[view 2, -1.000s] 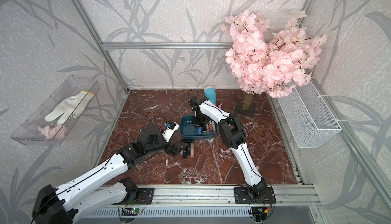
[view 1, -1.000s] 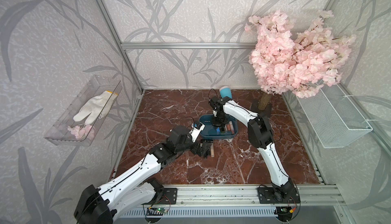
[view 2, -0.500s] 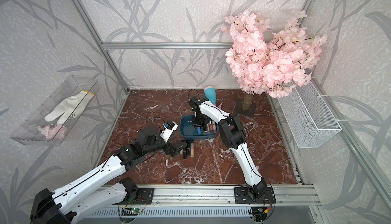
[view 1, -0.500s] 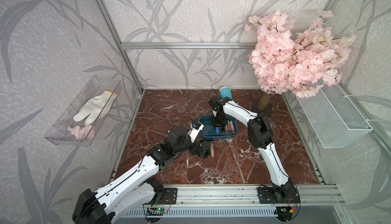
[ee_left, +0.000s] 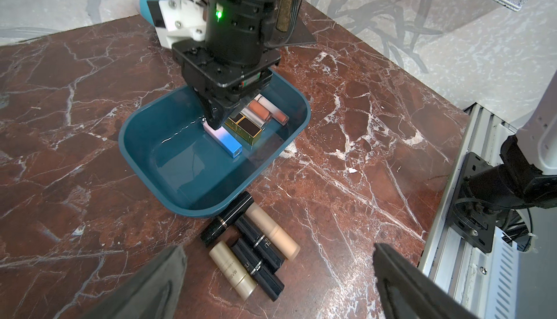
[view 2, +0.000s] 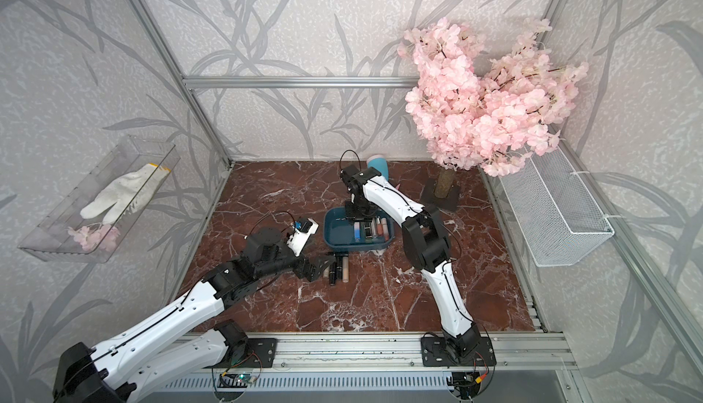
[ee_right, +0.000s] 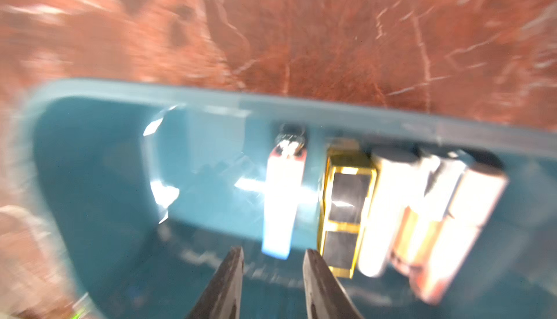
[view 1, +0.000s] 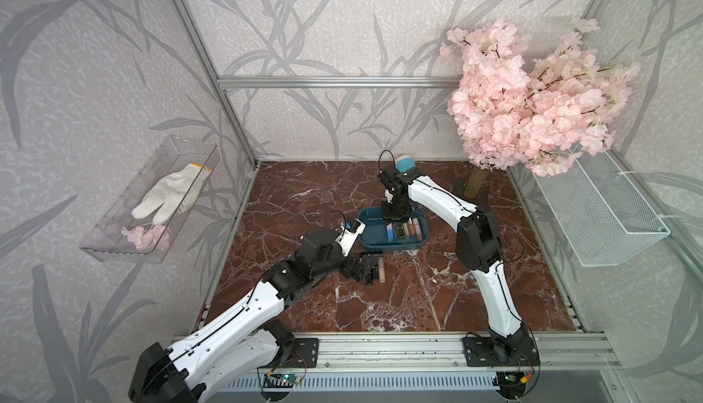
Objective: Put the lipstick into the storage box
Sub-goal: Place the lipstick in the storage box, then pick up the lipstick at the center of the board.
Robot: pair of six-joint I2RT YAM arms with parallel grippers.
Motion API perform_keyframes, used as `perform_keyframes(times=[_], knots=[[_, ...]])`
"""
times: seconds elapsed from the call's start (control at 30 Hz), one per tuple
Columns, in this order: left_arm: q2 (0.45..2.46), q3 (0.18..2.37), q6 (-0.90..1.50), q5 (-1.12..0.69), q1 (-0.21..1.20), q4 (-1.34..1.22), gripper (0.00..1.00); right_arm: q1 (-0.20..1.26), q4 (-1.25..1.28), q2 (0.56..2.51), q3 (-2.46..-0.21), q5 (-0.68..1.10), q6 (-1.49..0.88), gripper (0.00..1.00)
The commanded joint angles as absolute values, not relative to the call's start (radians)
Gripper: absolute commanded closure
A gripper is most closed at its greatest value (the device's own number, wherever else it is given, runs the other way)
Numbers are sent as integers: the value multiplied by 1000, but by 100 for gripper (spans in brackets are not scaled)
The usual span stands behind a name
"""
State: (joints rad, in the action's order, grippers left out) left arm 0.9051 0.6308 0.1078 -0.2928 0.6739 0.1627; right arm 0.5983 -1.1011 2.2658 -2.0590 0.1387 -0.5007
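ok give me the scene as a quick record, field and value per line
storage box: several lipsticks lying side by side inside
right pincer: over the box, jaws apart, holding nothing
blue-and-white lipstick: in the box, just beyond the right pincer's tips
loose lipsticks: five on the table, beside the box
left pincer: open, facing the loose lipsticks

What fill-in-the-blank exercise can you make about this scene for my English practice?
1. The right arm's fingers reach into the storage box, next to a lipstick that is white and ___.
2. The left arm's fingers are ___, not shut.
3. Other lipsticks lie on the marble ___, not in the box.
4. The white glove lies in the clear ___ on the wall.
Missing words: blue; open; table; tray.
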Motion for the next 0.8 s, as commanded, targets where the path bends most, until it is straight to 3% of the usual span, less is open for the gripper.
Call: perform_keyframes(times=[0.0,0.37,0.77], knots=[[881,604,137,-282,674,131,0,600,-1102,2177,-2026,195,-529,62],[805,552,237,-238,673,116,0,586,-936,1995,-1801,481,-607,60],[661,461,273,-242,675,163,0,636,-855,1787,-1488,541,-632,59]])
